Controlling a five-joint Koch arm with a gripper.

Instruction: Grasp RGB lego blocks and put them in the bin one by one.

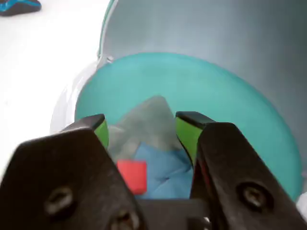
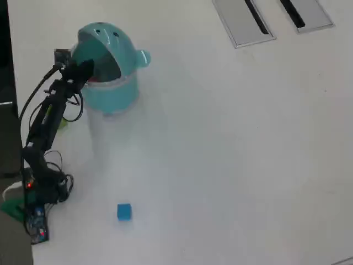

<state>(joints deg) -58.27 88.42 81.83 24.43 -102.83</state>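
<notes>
In the wrist view my gripper [image 1: 143, 122] hangs partly open over the mouth of the teal bin [image 1: 230, 100]. Its green-padded fingertips [image 1: 186, 132] stand only partly apart. Below them the red block [image 1: 132, 174] lies inside the bin on crumpled blue and grey material [image 1: 165, 167]. In the overhead view the gripper [image 2: 88, 69] reaches into the opening of the hooded bin [image 2: 113, 94] at the upper left. The blue block [image 2: 124, 212] sits alone on the white table near the front. A yellow-green block shows beside the arm, just below the bin.
Two flat grey panels with black slots [image 2: 242, 22] [image 2: 306, 14] lie at the top right of the overhead view. The arm's base and cables [image 2: 38, 193] stand at the left table edge. A dark blue object [image 1: 19, 5] shows at the wrist view's top left.
</notes>
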